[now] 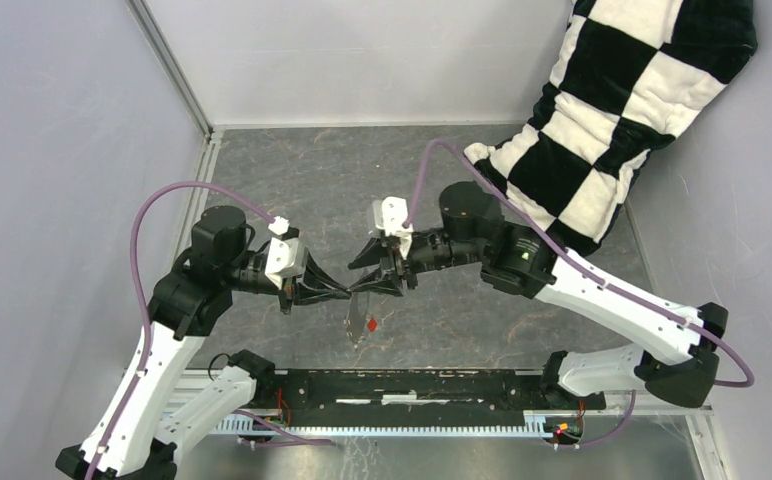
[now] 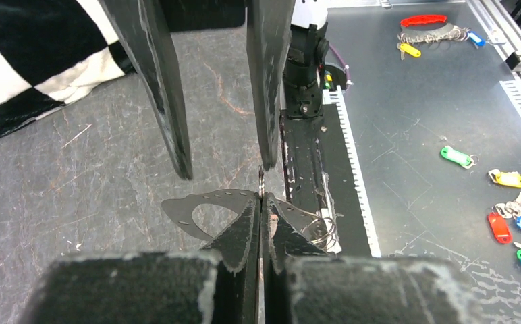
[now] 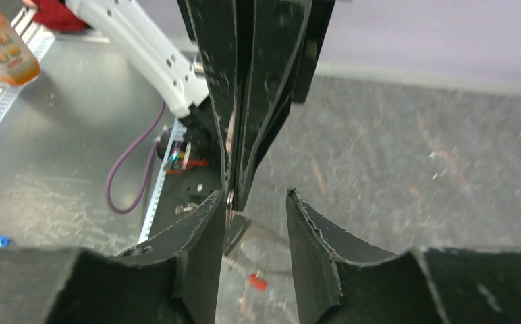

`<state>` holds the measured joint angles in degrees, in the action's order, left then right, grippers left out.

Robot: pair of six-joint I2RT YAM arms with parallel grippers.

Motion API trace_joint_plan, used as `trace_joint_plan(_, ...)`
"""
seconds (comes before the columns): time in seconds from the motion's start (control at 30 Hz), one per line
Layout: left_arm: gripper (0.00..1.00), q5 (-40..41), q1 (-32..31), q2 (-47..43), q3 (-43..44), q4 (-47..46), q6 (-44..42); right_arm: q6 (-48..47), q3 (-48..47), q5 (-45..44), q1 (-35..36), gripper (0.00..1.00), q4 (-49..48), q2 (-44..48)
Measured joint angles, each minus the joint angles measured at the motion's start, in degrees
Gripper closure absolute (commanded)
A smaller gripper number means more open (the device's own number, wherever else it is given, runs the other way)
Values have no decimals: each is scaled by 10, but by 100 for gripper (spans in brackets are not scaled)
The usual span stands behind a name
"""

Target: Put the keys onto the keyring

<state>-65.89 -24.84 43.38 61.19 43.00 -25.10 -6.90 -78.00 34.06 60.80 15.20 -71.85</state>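
My left gripper (image 1: 345,293) is shut on the top edge of the keyring (image 1: 360,318), a thin grey hoop that hangs below the fingertips above the table. The ring's edge shows between the shut jaws in the left wrist view (image 2: 261,177). A red-headed key (image 1: 372,324) hangs beside the hoop, and it also shows in the right wrist view (image 3: 258,281). The black key cannot be made out. My right gripper (image 1: 382,285) is open and faces the left one, with one finger (image 3: 204,229) touching or nearly touching the ring next to the left fingertips.
A black-and-white checkered cloth (image 1: 622,110) lies at the back right. A black rail (image 1: 412,385) runs along the near table edge. Several coloured key tags (image 2: 507,216) lie on the metal shelf beyond it. An orange bottle (image 3: 1,40) stands off the table.
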Motion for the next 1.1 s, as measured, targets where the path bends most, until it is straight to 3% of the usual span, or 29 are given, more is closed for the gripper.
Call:
trace_joint_plan(0.2, 98, 12, 0, 6, 4, 17, -19, -9, -20, 3, 0, 64, 74, -34)
trace_joint_plan(0.4, 98, 15, 0, 7, 4, 20, -30, -14, -39, 3, 2, 79, 94, -38)
trace_joint_plan(0.53, 98, 19, 0, 9, 4, 22, -35, -14, -43, 4, 3, 73, 102, -42)
trace_joint_plan(0.67, 98, 20, 0, 9, 8, 24, -35, -16, -44, 4, 6, 75, 104, -49)
trace_joint_plan(0.7, 98, 20, 0, 9, 8, 24, -36, -16, -44, 3, 6, 79, 106, -51)
trace_joint_plan(0.77, 98, 24, 0, 9, 8, 24, -36, -17, -44, 2, 7, 99, 108, -54)
trace_joint_plan(0.87, 98, 28, 0, 9, 8, 28, -36, -20, -44, -1, 7, 99, 112, -54)
trace_joint_plan(0.9, 96, 29, 0, 9, 8, 28, -36, -19, -44, -3, 7, 99, 112, -54)
trace_joint_plan(1.0, 76, 29, 0, 6, 8, 26, -37, -13, -31, -15, 9, 100, 94, -44)
trace_joint_plan(1.1, 69, 29, 0, -1, 8, 26, -40, 0, 9, -28, 10, 100, 47, -17)
